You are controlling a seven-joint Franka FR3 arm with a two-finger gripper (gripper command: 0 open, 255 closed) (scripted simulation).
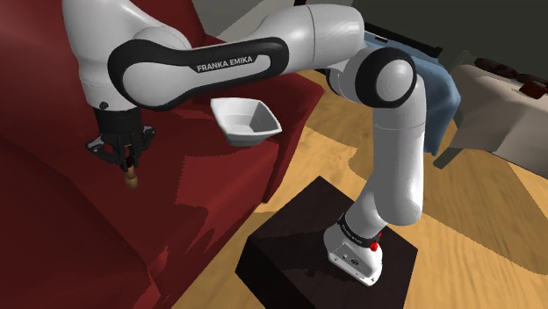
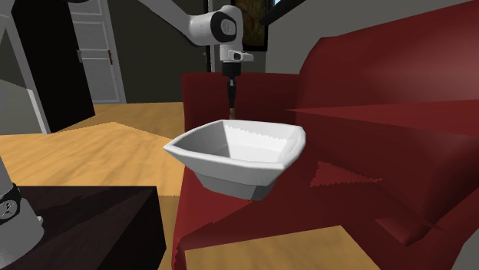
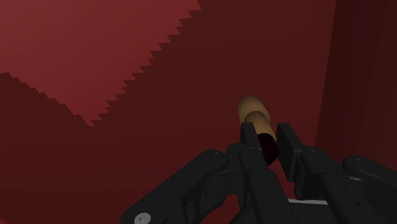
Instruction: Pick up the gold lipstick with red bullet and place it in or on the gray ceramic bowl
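The gold lipstick [image 3: 256, 116] hangs from my gripper [image 3: 269, 141], whose fingers clasp its dark red end while the gold case points down at the red sofa seat. In the shoulder view my gripper [image 1: 128, 165] is over the sofa seat, with the lipstick [image 1: 131, 178] sticking out below it, well off to that view's left of the pale grey square bowl [image 1: 245, 119]. In the second exterior view the bowl [image 2: 239, 153] stands in front on the sofa's edge, and my gripper [image 2: 231, 86] hangs behind and above it.
The red sofa [image 1: 53, 219] has a high backrest [image 2: 399, 69] and an armrest behind the bowl. My black stand [image 1: 325, 255] sits on the wood floor [image 1: 474, 228]. A blue cloth [image 1: 443, 92] hangs over a chair behind the arm.
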